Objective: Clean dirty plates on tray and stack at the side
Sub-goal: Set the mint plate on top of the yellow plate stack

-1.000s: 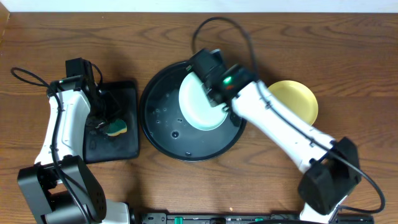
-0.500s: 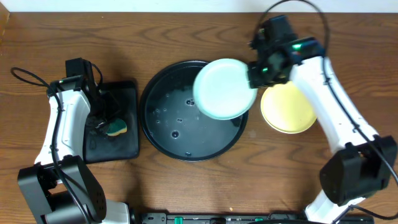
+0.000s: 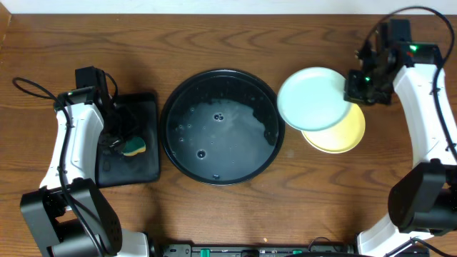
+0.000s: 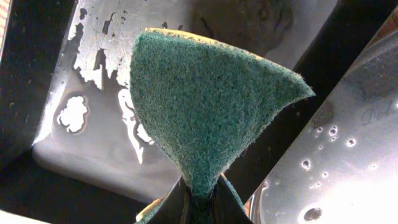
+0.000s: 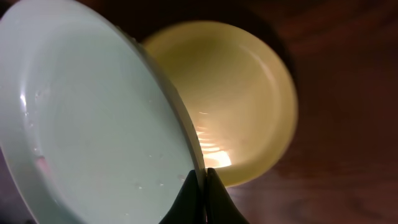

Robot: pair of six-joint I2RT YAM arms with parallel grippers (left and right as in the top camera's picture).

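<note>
Left gripper [image 3: 123, 145]: arm is folded at the near left; sponge [image 4: 205, 112] is pinched.
Right gripper [image 3: 355, 93]: arm is extended far right; mint plate [image 3: 314, 98] is clamped by its rim.

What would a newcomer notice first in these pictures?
The right gripper holds a pale mint plate by its rim, partly over the yellow plate, on the right. In the middle lies the big round black tray, wet, without plates. The left gripper pinches a green sponge over the small black tray.

Robot lab: cabled arm [image 3: 68, 146] on wooden table [image 3: 307, 210].
</note>
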